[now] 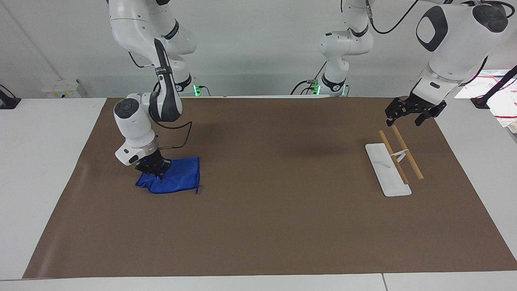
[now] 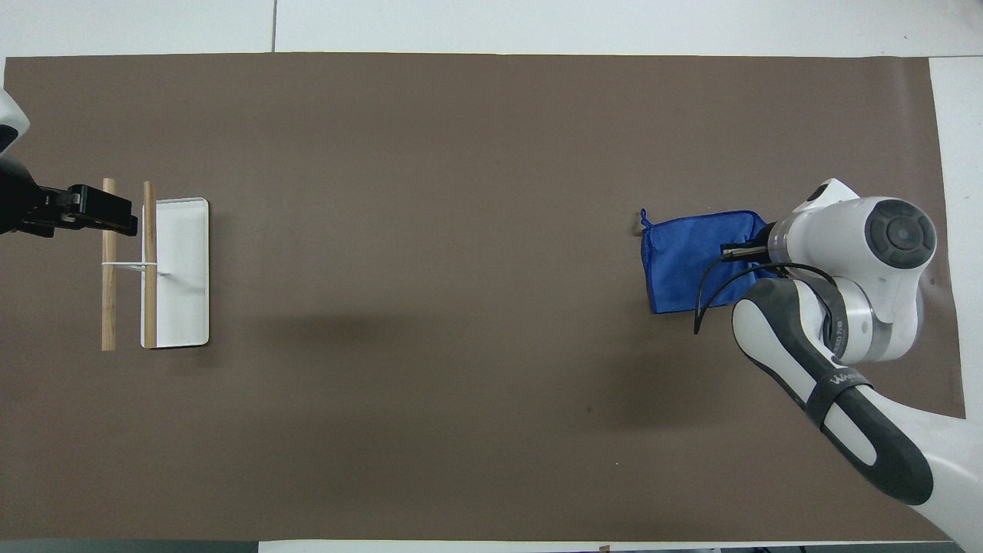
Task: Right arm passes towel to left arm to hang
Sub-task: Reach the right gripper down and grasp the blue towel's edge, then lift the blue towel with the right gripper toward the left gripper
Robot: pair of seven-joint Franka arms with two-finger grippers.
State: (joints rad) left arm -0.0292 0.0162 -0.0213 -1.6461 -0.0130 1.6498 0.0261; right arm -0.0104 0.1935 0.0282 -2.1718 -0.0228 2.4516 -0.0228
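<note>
Our left gripper (image 1: 415,110) hangs in the air over the mat's edge, close to the rack's wooden bars. Its claw looks spread open with nothing in it. This arm is waiting.

At about the same reach, at the left arm's end of the table, stands the towel rack (image 1: 392,162). It has a white flat base (image 2: 183,270) and two wooden bars (image 2: 109,264) held up side by side.

At about the same reach, at the right arm's end, is the blue towel (image 1: 173,176). Our right gripper (image 1: 153,168) has its claw pinched shut on the towel's end. That end is bunched and looks lifted a bit, while the rest lies on the brown mat (image 1: 262,226). The thin loop (image 2: 644,220) sticks out at the corner toward the middle of the table.

We think the job is only starting: the pick-up. To do it well, we should keep the pinch tight and lift slowly and straight up. Then the cloth hangs free and does not drag. We should leave a loose edge for our left gripper to take.
</note>
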